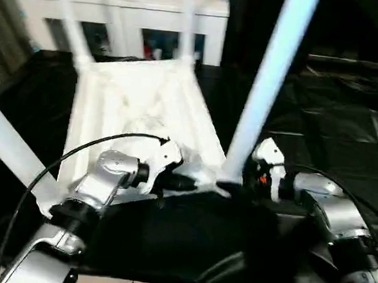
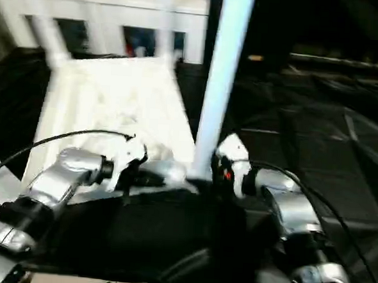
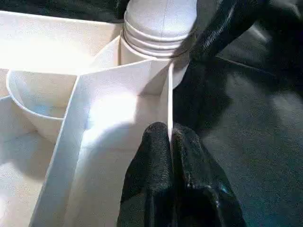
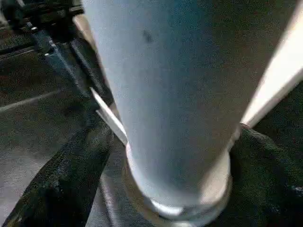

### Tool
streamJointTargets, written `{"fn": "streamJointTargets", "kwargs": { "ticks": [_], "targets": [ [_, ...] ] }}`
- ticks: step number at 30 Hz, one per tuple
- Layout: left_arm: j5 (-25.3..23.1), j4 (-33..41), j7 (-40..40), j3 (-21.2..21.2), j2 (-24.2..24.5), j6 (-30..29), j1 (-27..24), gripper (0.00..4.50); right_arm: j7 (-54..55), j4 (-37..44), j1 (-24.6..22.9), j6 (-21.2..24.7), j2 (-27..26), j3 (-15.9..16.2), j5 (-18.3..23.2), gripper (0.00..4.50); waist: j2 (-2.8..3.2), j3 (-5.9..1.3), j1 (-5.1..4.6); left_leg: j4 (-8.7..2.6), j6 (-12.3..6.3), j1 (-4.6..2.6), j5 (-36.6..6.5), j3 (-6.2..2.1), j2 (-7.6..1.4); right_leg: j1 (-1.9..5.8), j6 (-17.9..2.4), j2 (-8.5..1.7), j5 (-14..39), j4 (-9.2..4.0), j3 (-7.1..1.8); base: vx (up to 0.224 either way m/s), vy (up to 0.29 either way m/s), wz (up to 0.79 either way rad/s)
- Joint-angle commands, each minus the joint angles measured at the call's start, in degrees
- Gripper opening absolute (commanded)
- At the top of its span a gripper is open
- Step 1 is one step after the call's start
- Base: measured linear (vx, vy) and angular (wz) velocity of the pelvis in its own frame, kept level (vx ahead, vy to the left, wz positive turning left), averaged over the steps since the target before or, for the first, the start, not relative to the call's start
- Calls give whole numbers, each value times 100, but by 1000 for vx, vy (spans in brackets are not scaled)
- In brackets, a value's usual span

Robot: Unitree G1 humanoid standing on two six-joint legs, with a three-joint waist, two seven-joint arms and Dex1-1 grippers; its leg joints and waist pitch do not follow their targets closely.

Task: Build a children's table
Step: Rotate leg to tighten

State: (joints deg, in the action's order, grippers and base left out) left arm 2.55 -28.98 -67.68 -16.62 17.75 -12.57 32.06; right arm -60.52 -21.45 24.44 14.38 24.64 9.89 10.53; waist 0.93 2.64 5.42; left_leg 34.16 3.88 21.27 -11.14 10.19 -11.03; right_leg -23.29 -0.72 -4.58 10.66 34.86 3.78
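The table top (image 1: 146, 107) lies upside down on a black cloth (image 1: 189, 238), ribbed underside facing up, directly ahead of the two silver forearms. Four legs are visible, all standing in corner sockets: one near left leg (image 1: 12, 150) slanting out toward the picture's left edge, one near right leg (image 1: 266, 88) rising steeply, and two far legs (image 1: 71, 19) (image 1: 186, 23) at the rear corners. The left gripper (image 1: 177, 181) sits at the near edge of the top; the left wrist view shows its two black fingers (image 3: 156, 189) pressed together on a thin upright wall of the top (image 3: 169, 104), just below the near right socket (image 3: 156, 47). The right gripper (image 1: 237, 188) sits at the base of the near right leg; the right wrist view shows one black finger (image 4: 66, 175) on either side of that leg (image 4: 175, 94), the two fingers spread wide around it, and contact cannot be determined. Two cables are present, one black cable (image 1: 79, 149) arching over each wrist. Beyond the table stands one white cabinet (image 1: 126, 16) with dark openings. To the right of the table the black cloth continues over the floor, right up to the foot of the cabinet.
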Motion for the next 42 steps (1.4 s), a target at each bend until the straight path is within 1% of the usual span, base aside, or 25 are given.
{"fn": "streamJointTargets", "kwargs": {
  "ticks": [1,5,6,9,11,13,14,15,16,17,23,25,28,29,30,31,32,33,34,35,36,38,39,41,42],
  "targets": [
    [267,269,-186,7,-69,48,86,0,-162,99,-20,5,79,89,-32,392,-48,-358,-21,-379,-521,-69,-678,-26,-236,318,-1537,-360,471,-340,-253,0,0,0],
    [275,276,-271,-12,-40,56,80,0,-346,51,-24,-41,131,244,-129,392,-67,-348,-22,-384,-432,-56,-779,-31,-222,328,-1409,-370,784,-372,-258,0,0,0],
    [273,281,-264,-9,-40,45,78,0,-336,52,-24,-39,121,243,-120,366,-66,-350,-21,-385,-410,-59,-792,-34,-222,328,-1384,-373,840,-376,-259,0,0,0],
    [254,302,-244,0,-45,17,71,0,-302,74,-9,15,84,223,-72,353,-68,-355,-21,-385,-399,-61,-756,-36,-220,327,-1363,-366,819,-373,-258,0,0,0],
    [243,303,-235,7,-52,14,65,0,-302,74,-7,20,77,225,-65,326,-70,-356,-21,-382,-406,-58,-734,-35,-218,329,-1367,-366,793,-371,-257,0,0,0],
    [231,300,-241,16,-57,15,65,0,-315,63,-2,14,77,227,-65,313,-67,-362,-19,-377,-429,-56,-678,-37,-219,332,-1386,-361,694,-357,-254,0,0,0],
    [223,296,-239,16,-58,15,68,0,-322,51,4,6,79,230,-70,308,-89,-367,-15,-372,-447,-53,-637,-35,-217,335,-1395,-361,641,-345,-255,0,0,0],
    [215,290,-231,18,-59,12,73,0,-326,29,14,-2,76,228,-74,297,-83,-369,-14,-368,-467,-49,-596,-35,-216,338,-1404,-363,597,-341,-254,0,0,0],
    [207,280,-223,19,-59,11,80,0,-329,-10,27,-24,71,230,-88,297,-96,-367,-14,-368,-477,-52,-594,-32,-216,335,-1403,-360,599,-343,-252,0,0,0],
    [205,277,-220,22,-58,14,80,0,-329,-41,31,-40,64,231,-95,280,-88,-365,-10,-368,-484,-55,-603,-32,-216,333,-1402,-364,640,-347,-251,0,0,0],
    [200,272,-227,39,-46,4,64,0,-255,-94,11,-53,21,217,-126,271,-88,-368,-11,-365,-477,-54,-603,-34,-216,334,-1393,-366,675,-345,-251,0,0,0],
    [128,208,22,74,-116,-42,72,0,205,-235,-2,40,-129,59,-171,271,-90,-362,-22,-367,-467,-47,-595,-33,-211,330,-1400,-365,674,-347,-252,0,0,0],
    [-32,-58,637,160,-345,-31,185,0,1043,-658,109,132,-461,-190,-243,270,-91,-337,-63,-392,-340,-64,-811,-38,-203,317,-1323,-366,1081,-403,-249,0,0,0],
    [-117,-182,891,167,-444,-36,243,0,1398,-825,163,153,-606,-305,-255,270,-73,-320,-89,-409,-245,-68,-942,-44,-195,312,-1258,-370,1357,-435,-247,0,0,0],
    [-204,-302,1145,166,-545,-69,302,0,1712,-943,202,171,-747,-410,-251,270,-83,-326,-107,-414,-160,-85,-1039,-50,-189,315,-1173,-375,1576,-460,-244,0,0,0],
    [-228,-344,1230,166,-585,-79,324,0,1820,-978,216,162,-794,-432,-262,270,-90,-330,-112,-414,-135,-93,-1047,-50,-184,313,-1152,-377,1614,-469,-247,0,0,0],
    [-307,-481,1516,169,-719,-116,396,0,2189,-1090,263,130,-952,-505,-301,270,-89,-328,-138,-414,-130,-73,-1028,-49,-181,311,-1115,-369,1592,-467,-253,0,0,0],
    [-393,-740,2131,218,-1065,-261,552,0,2970,-1253,354,102,-1313,-626,-391,270,-81,-313,-147,-424,-105,-99,-1121,-48,-183,282,-1072,-367,1750,-505,-250,0,0,0],
    [-393,-740,2131,218,-1065,-261,552,0,2970,-1253,354,102,-1313,-626,-391,270,-90,-308,-160,-415,-73,-92,-1117,-42,-166,284,-1044,-363,1809,-507,-252,0,0,0],
    [-401,-828,2374,241,-1208,-321,610,0,3253,-1302,388,100,-1463,-670,-432,270,-90,-324,-171,-427,-55,-84,-1118,-62,-170,300,-1022,-372,1863,-501,-244,0,0,0],
    [-423,-935,2649,246,-1404,-343,688,0,3549,-1361,431,80,-1623,-679,-507,270,-58,-324,-177,-423,-57,-83,-1096,-62,-167,294,-1004,-365,1812,-506,-245,0,0,0],
    [-459,-1048,2877,239,-1623,-329,761,0,3720,-1436,479,45,-1802,-655,-554,270,-82,-335,-181,-411,-89,-84,-1077,-51,-155,295,-1010,-358,1692,-513,-248,0,0,0],
    [-516,-1157,3011,208,-1776,-267,816,0,3828,-1501,528,-5,-1937,-637,-583,270,-74,-336,-178,-413,-131,-83,-1066,-54,-158,296,-1031,-359,1636,-512,-248,0,0,0],
    [-531,-1172,2985,167,-1813,-228,817,0,3772,-1495,538,-10,-1981,-633,-544,270,-78,-335,-175,-414,-161,-61,-1039,-56,-157,311,-1032,-358,1584,-504,-245,0,0,0],
    [-549,-1209,2988,139,-1854,-155,824,0,3716,-1494,550,-56,-2021,-635,-510,305,-72,-341,-175,-411,-221,-52,-992,-58,-159,318,-1043,-358,1458,-492,-246,0,0,0]
  ]
}}
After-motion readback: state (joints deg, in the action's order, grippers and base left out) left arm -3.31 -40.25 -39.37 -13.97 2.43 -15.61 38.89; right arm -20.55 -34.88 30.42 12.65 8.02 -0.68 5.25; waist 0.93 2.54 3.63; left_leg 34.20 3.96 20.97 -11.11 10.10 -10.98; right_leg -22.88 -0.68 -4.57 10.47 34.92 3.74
